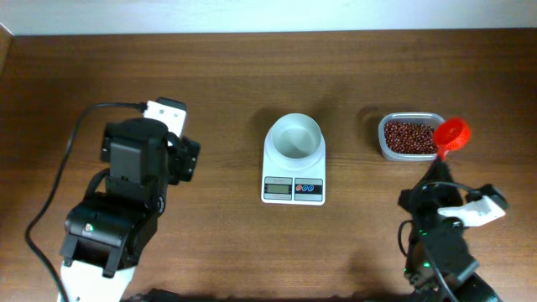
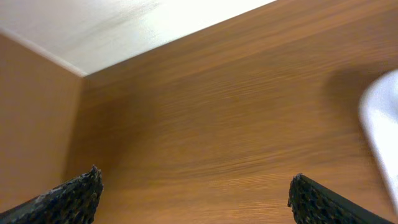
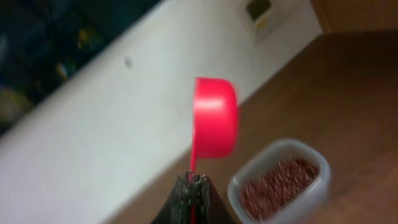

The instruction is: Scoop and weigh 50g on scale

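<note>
- The scale is set mid-table, display toward the robot. Its bowl appears empty.
- The tub of beans is placed right of the scale, apart from it.
- The right gripper is clamped narrow on the handle of the red scoop.
- The scoop's cup is held over the tub's edge farthest from the scale. No beans can be made out in it.
- The scoop's long axis is judged to run from the gripper away from the robot, cup at the far end.
- The left gripper is spread wide and holds nothing, well left of the scale.
- Judgement: the right arm is nearer. The tub lies just scale-ward of and below the cup, and the bowl lies farther the same way.
</note>
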